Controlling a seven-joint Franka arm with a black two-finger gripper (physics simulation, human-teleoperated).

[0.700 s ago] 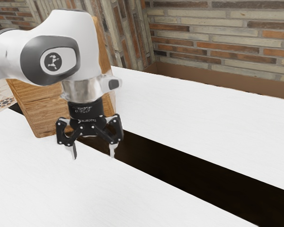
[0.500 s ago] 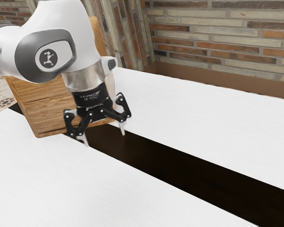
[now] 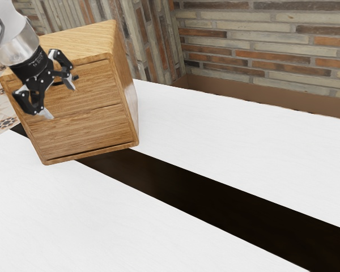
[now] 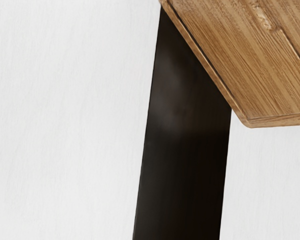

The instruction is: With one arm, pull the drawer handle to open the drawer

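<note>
A white surface (image 3: 226,141) is seen as two long slabs, and a brick wall (image 3: 260,39) is seen behind its far edge. Between the slabs a dark gap (image 3: 215,198) is cut, running from the surface's end at the exterior view's left to the near edge at the exterior view's right. A wooden cabinet (image 3: 110,122) is set at that left end, across the gap, with one lower edge over each slab. In the wrist view the cabinet's lower corner (image 4: 250,60) is shown jutting over the gap (image 4: 185,165), with the white surface (image 4: 65,125) on both sides.

Two drawer fronts are carried by the cabinet's face: an upper drawer (image 3: 96,85) and a lower drawer (image 3: 85,133). Both are seen flush with the frame, so neither is pulled out. A handle cannot be made out with certainty.

The claw (image 3: 58,101) is held before the upper drawer, near the cabinet's edge at the exterior view's left, and it is tilted. Its fingers (image 3: 45,113) are spread wide, with nothing pinched between them. Whether the drawer front is touched cannot be told.
</note>
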